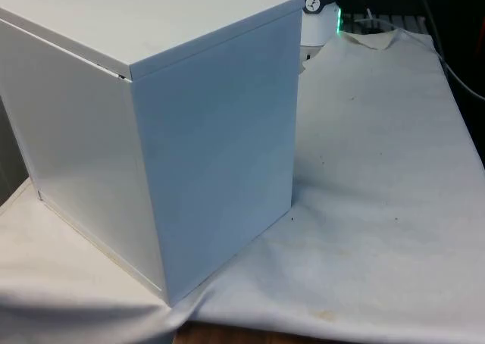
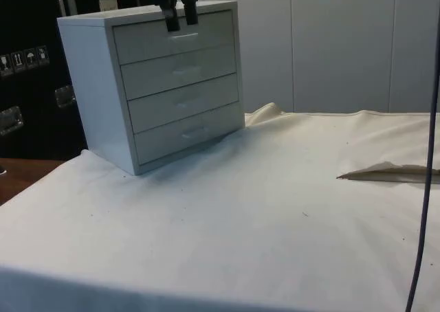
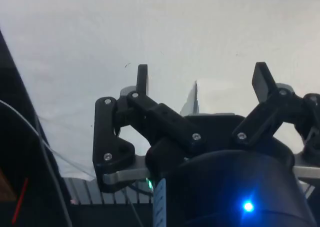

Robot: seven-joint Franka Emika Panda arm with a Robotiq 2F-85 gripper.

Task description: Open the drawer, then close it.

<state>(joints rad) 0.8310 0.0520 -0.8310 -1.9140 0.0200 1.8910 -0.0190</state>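
White chest of drawers (image 2: 158, 85) at ten o'clock on the cloth (image 2: 275, 216). Gripper (image 2: 180, 18) wide, fingers in front of the top drawer (image 2: 175, 37) just above its handle (image 2: 184, 36) — nothing held. Risk: closing too high misses the handle, or a hard pull drags the whole chest.

table: covered all over by a white cloth (image 2: 275, 209), a strip of brown wood (image 2: 17, 174) peeks out at one edge in the side view
cloth: kinda wrinkled, few small dark specks, folded-up bump (image 2: 265, 113) right beside the chest, another raised fold (image 2: 385, 172) well away from it
on it: white chest of drawers (image 2: 161, 82), four drawers all pushed in, sitting flat on the cloth
front view: chest (image 1: 151, 132) is on the front view's left, plain back and side facing the camera
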